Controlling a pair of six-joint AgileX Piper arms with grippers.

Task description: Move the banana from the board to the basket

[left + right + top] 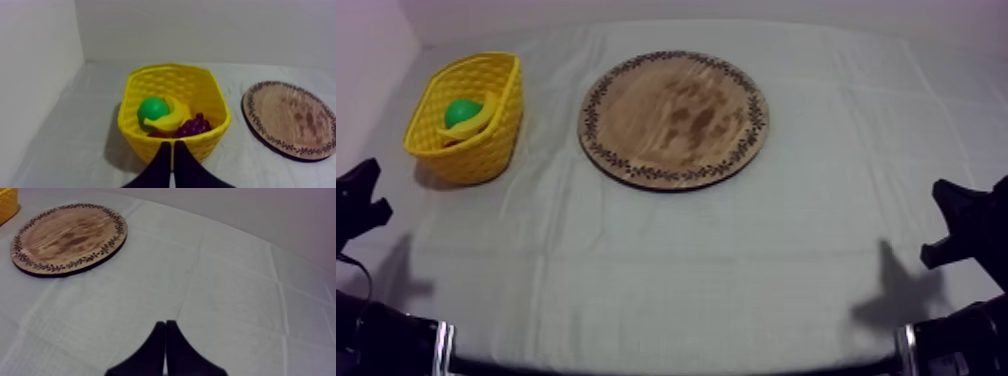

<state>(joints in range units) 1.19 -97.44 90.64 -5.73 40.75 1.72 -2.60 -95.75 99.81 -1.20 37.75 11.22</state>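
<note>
Two fingers of the left end effector [172, 144] lie pressed together as a narrow wedge, with nothing held. The wedge aims at the near wall of the yellow basket [150, 82]. From above, this end effector sits low at the left edge of the desk [666, 290], apart from the basket.

Banana [172, 119]: inside the basket, lying curved across the middle of the heap. It rests against a round green fruit [152, 109] on one side. A bunch of dark purple grapes [193, 126] touches it on the side toward the board [674, 118]. Something dark red shows under the banana; its kind cannot be told.

Basket: upright, at the far left of the desk.

Board: round and wooden with a patterned rim, flat on the cloth [225, 288] in the far half of the desk. It lies beside the basket with a strip of cloth between them.

Right end effector [165, 324]: fingers closed together as a narrow wedge, holding nothing, over bare cloth. The board lies well ahead of it, off toward the basket side, and a yellow corner of the basket shows just beyond the board. From above, this end effector sits low at the right edge of the desk, well apart from the board.

Cloth: grey-white, creased in straight fold lines.
</note>
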